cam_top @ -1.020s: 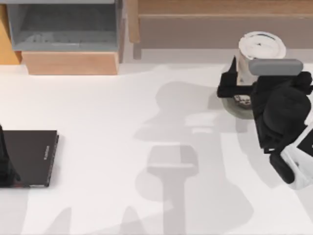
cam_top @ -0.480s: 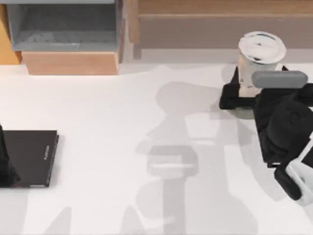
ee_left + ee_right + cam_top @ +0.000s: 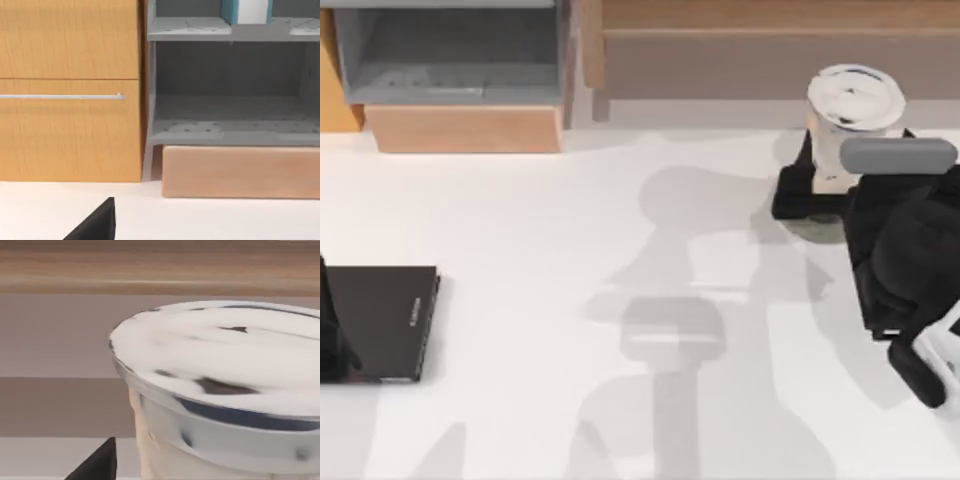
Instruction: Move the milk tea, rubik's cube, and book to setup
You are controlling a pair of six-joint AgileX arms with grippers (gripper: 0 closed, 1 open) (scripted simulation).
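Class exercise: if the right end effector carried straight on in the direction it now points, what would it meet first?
Most likely the milk tea: the right end effector sits at the cup's body, and the right wrist view has the cup directly ahead, close. Behind it is the wooden shelf unit. Whether there is contact is unclear.

Milk tea (image 3: 853, 100): lower body hidden behind right pincer (image 3: 820, 185); book (image 3: 247, 11) cropped by frame edge.

Top view looks straight down on the table (image 3: 570, 300). Left wrist view faces the cabinet (image 3: 70, 90) and shelf (image 3: 230, 130) low, near table level. Right wrist view sits close on the milk tea (image 3: 225, 390), shared with top view (image 3: 855, 100).
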